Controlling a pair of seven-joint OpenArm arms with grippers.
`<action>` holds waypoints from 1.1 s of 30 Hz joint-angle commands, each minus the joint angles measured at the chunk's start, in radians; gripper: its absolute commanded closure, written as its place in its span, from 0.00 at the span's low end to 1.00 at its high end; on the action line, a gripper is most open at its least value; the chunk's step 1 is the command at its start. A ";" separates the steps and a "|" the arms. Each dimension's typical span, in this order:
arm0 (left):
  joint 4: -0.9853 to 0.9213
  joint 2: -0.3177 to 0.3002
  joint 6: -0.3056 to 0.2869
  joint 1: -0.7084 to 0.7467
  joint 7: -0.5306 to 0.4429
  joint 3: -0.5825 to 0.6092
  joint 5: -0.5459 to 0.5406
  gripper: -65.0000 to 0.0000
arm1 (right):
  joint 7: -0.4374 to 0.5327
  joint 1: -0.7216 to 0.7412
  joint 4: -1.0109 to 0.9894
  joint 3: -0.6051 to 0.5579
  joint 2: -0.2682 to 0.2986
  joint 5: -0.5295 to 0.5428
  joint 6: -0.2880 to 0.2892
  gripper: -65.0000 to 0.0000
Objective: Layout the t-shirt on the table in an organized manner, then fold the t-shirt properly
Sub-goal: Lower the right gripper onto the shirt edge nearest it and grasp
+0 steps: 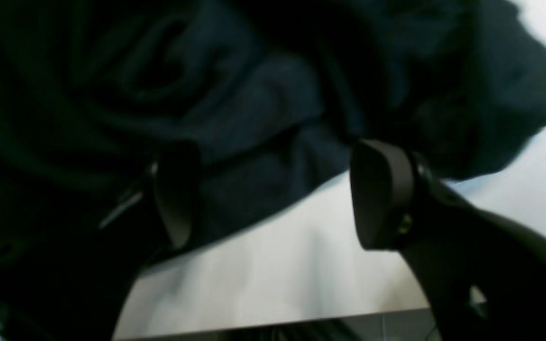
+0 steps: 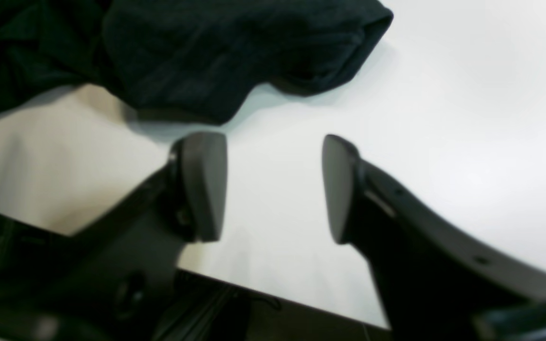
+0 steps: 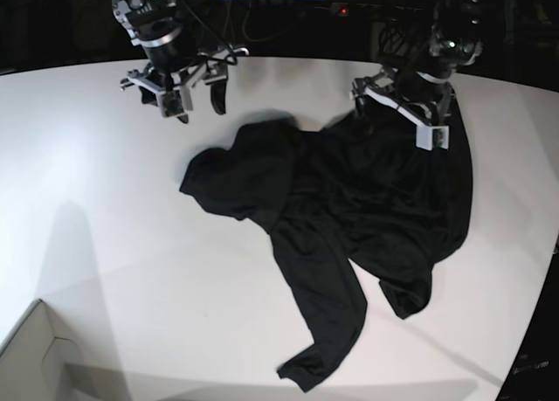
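Black fabric is bunched across the far-right part of the white table (image 3: 105, 244): the t-shirt (image 3: 349, 209) lies crumpled rather than spread, with one long sleeve trailing toward the near edge and a rumpled lobe pushed out toward the base view's left. Its long axis, as far as the heap shows one, runs from the far right down to the near middle. The left gripper (image 3: 403, 113), on the base view's right, hangs directly over the shirt's far edge; in its wrist view its jaws stand wide apart with nothing between them, and dark folds fill the space just beyond the fingertips (image 1: 377, 194). The right gripper (image 3: 182, 91), on the base view's left, hovers above bare tabletop, apart from the cloth; its jaws are likewise spread and empty, and the nearest lobe of the shirt lies ahead of it and toward the other arm. So the left arm is plainly the nearer one, sitting over fabric, while the right would have to travel sideways to reach the lobe. Laying out seems barely under way: no hem, shoulder or collar can be picked out with confidence, so choosing which edge to pinch is the hard part. Thin soft cloth of this kind will likely drag and fold over itself when lifted from one point.
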 commanded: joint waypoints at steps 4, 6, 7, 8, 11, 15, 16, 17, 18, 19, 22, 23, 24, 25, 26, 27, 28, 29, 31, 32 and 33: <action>0.002 0.014 -0.006 0.015 -0.019 -0.031 -0.007 0.26 | 0.020 -0.004 0.018 -0.038 -0.001 0.004 0.003 0.35; 0.002 0.037 -0.006 0.028 -0.019 -0.056 -0.007 0.26 | 0.022 -0.004 0.009 -0.041 -0.001 0.004 0.003 0.35; 0.000 0.048 -0.006 0.029 -0.019 -0.067 -0.007 0.26 | 0.023 -0.004 0.001 -0.041 -0.001 0.004 0.003 0.35; -0.001 0.056 -0.006 0.031 -0.019 -0.077 -0.005 0.26 | 0.023 0.002 -0.003 -0.041 -0.003 0.004 0.003 0.35; -0.021 0.063 -0.006 0.029 -0.018 -0.093 -0.005 0.26 | 0.017 0.041 -0.037 -0.054 -0.003 0.004 0.003 0.35; -0.032 0.063 -0.006 0.028 -0.018 -0.091 -0.005 0.26 | 0.022 0.067 -0.072 -0.060 -0.004 0.004 0.003 0.35; -0.029 0.063 -0.006 0.029 -0.018 -0.091 -0.005 0.26 | 0.019 0.076 -0.074 -0.060 -0.014 0.004 0.003 0.35; -0.028 0.063 -0.006 0.029 -0.018 -0.091 -0.005 0.26 | 0.017 0.087 -0.080 -0.060 -0.031 0.004 0.003 0.35; -0.028 0.062 -0.006 0.031 -0.018 -0.093 -0.005 0.26 | 0.017 0.096 -0.085 -0.055 -0.043 0.004 0.003 0.35; -0.028 0.060 -0.006 0.034 -0.018 -0.093 -0.005 0.26 | 0.016 0.105 -0.092 -0.055 -0.054 0.004 0.003 0.35; -0.021 0.053 -0.006 0.063 -0.019 -0.096 -0.005 0.26 | 0.016 0.123 -0.123 -0.061 -0.067 0.004 0.003 0.35; -0.011 0.051 -0.006 0.075 -0.019 -0.108 -0.007 0.26 | 0.016 0.131 -0.135 -0.074 -0.080 0.004 0.003 0.35; 0.000 0.056 -0.006 0.088 -0.019 -0.128 -0.007 0.26 | 0.016 0.137 -0.146 -0.083 -0.087 0.004 0.003 0.34; 0.012 0.060 -0.012 0.100 -0.019 -0.152 -0.007 0.26 | 0.016 0.142 -0.157 -0.092 -0.089 0.004 0.003 0.34; 0.026 0.062 -0.012 0.114 -0.019 -0.172 -0.008 0.26 | 0.016 0.151 -0.167 -0.101 -0.092 0.004 0.003 0.34; 0.037 0.062 -0.012 0.124 -0.019 -0.186 -0.008 0.26 | 0.016 0.159 -0.181 -0.112 -0.092 0.004 0.003 0.34; 0.041 0.062 -0.012 0.130 -0.019 -0.202 -0.008 0.26 | 0.019 0.166 -0.194 -0.121 -0.093 0.004 0.003 0.34; 0.040 0.062 -0.014 0.134 -0.019 -0.211 -0.008 0.26 | 0.020 0.173 -0.206 -0.127 -0.093 0.004 0.003 0.34; 0.028 0.057 -0.014 0.132 -0.019 -0.234 -0.007 0.26 | 0.022 0.191 -0.237 -0.141 -0.103 0.004 0.003 0.34; 0.009 0.057 -0.015 0.130 -0.019 -0.246 -0.007 0.26 | 0.022 0.203 -0.253 -0.141 -0.112 0.004 0.003 0.34; -0.003 0.059 -0.015 0.129 -0.019 -0.255 -0.007 0.26 | 0.022 0.214 -0.266 -0.140 -0.120 0.004 0.003 0.35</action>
